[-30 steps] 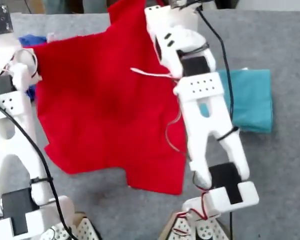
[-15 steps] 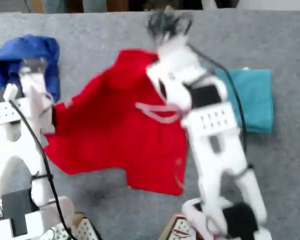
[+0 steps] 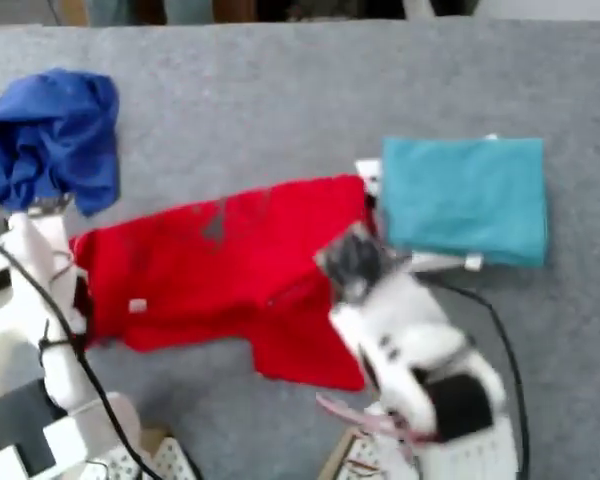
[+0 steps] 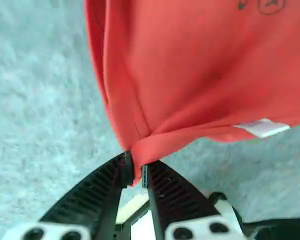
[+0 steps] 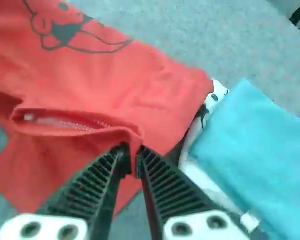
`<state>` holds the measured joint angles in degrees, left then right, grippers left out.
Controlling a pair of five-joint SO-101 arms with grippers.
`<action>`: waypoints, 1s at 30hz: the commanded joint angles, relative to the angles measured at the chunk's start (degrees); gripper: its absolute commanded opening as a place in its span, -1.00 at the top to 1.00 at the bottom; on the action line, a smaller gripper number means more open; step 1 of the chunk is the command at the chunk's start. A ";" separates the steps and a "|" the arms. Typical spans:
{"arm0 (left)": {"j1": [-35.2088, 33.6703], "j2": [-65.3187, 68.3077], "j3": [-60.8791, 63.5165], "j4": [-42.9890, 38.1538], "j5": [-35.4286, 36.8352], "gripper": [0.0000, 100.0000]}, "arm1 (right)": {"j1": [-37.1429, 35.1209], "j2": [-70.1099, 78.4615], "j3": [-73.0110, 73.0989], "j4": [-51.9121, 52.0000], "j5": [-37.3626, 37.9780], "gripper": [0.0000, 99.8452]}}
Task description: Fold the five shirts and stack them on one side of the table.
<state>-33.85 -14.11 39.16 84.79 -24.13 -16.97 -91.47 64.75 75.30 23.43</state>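
Your left gripper [image 4: 135, 169] is clamped on a fold of the red shirt [image 3: 220, 270], which lies doubled over mid-table. Your right gripper [image 5: 131, 156] pinches the shirt's other edge, near the folded teal shirt [image 3: 465, 200]. The blue shirt [image 3: 50, 135] lies crumpled apart.

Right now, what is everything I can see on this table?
Red cloth shirt: one, red, mid-table, folded over.
Crumpled blue cloth shirt: one, blue, far left.
Folded teal cloth shirt: one, teal, right side.
White patterned cloth: one, white, under the teal shirt.
Grey felt table cover: one, grey, underneath everything.
Left arm: one, white, near left; left hand pinches the red shirt.
Right arm: one, white, near right; right hand pinches the red shirt.
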 commanded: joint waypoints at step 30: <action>2.15 0.26 -4.88 3.78 -9.14 0.94 | -3.87 -6.37 1.10 13.89 31.12 0.97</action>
<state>-31.91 -13.67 36.09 87.87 -31.87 -20.48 -98.24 66.15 88.75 50.24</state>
